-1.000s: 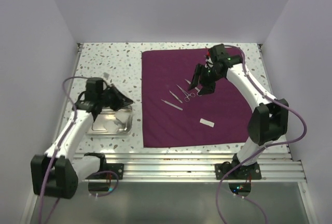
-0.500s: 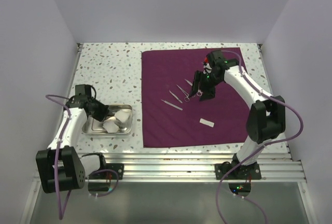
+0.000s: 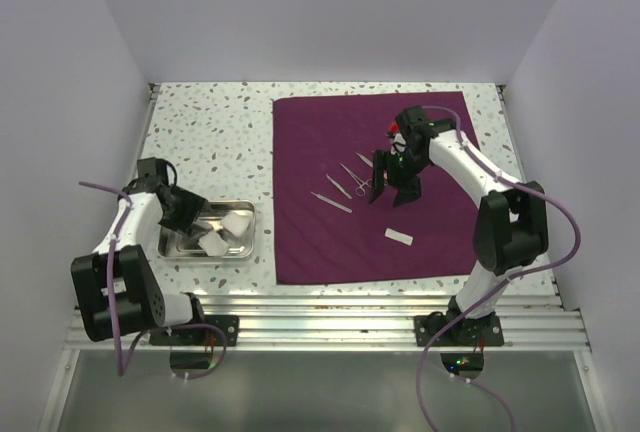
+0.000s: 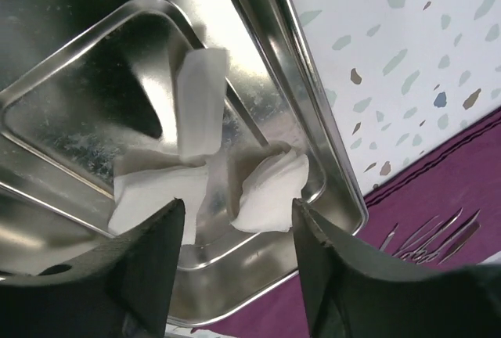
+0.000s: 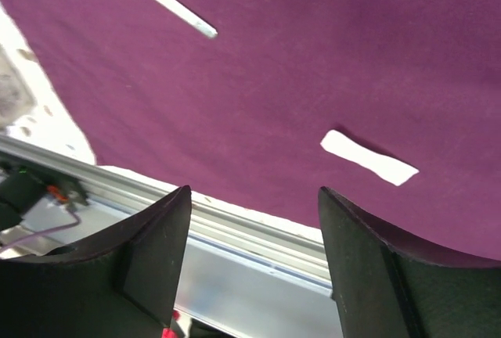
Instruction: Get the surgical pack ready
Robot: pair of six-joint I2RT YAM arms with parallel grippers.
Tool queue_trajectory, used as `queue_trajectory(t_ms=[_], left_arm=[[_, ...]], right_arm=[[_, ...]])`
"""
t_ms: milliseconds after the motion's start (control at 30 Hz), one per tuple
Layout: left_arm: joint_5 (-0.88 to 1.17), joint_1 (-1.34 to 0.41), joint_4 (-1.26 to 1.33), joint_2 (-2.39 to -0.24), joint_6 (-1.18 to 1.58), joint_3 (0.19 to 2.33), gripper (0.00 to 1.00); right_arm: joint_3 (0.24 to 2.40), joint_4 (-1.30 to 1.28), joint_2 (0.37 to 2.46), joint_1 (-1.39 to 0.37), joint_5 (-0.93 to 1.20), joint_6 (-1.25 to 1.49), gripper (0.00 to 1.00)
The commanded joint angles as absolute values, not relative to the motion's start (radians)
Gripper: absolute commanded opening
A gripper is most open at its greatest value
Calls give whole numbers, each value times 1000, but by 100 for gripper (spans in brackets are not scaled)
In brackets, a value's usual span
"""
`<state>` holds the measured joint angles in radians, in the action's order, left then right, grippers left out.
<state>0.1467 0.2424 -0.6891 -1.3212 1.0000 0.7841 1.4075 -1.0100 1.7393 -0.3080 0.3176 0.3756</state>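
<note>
The left gripper (image 3: 184, 214) (image 4: 237, 206) hangs well left of the purple cloth (image 3: 320, 242) (image 4: 438, 174), its fingers spread with nothing between them. A second ago it stood over the far edge of the steel tray (image 3: 225, 255) (image 4: 313, 111); it has since drawn back to the tray's left end, and the arm has folded in towards its base. The tray lies on the speckled table (image 3: 215, 132) just beside the cloth's left edge, towards the near corner. Three white gauze squares (image 3: 237, 222) (image 4: 202, 103) rest crumpled inside it, plain to see now that the gripper has cleared away.

On the cloth, near its middle, lie thin silver tweezers (image 3: 332, 202) and, to their right, the scissors (image 3: 361, 183) — all flat and fanned side by side.

The right gripper (image 3: 393, 184) (image 5: 254, 193) hovers over the cloth's middle, just right of the scissors, jaws apart and empty. It has slid a little towards the cloth's near edge since a second ago. A small white strip (image 3: 399, 237) (image 5: 368, 158) lies on the cloth, nearer that edge than the gripper.
</note>
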Motion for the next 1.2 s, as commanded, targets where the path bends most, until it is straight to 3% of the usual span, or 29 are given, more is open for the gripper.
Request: queue_trajectory(t_ms=[0,33,200,533,700,1167], left_arm=[[159,252,-655,-1333,979,816,63],[170,250,-655,-1330,976,810,68],[196,207,-702,-1310,936,831,74],[279,-76,-663,-1402,758,991,72],[337,-109,-594,-1424,738,983,72],[396,-110,-569,-1480,683,1034,72]], right_arm=[[1396,-1060,1766,-324,273,308,71],[1378,-1057,1772,-325,281,308,73],[1315,-1060,1786,-344,281,304,75],[1285,-1078,1795,-426,98,252,86],[1278,-1100,1838,-431,3,184,89],[1258,-1034,1902,-434,-46,126,79]])
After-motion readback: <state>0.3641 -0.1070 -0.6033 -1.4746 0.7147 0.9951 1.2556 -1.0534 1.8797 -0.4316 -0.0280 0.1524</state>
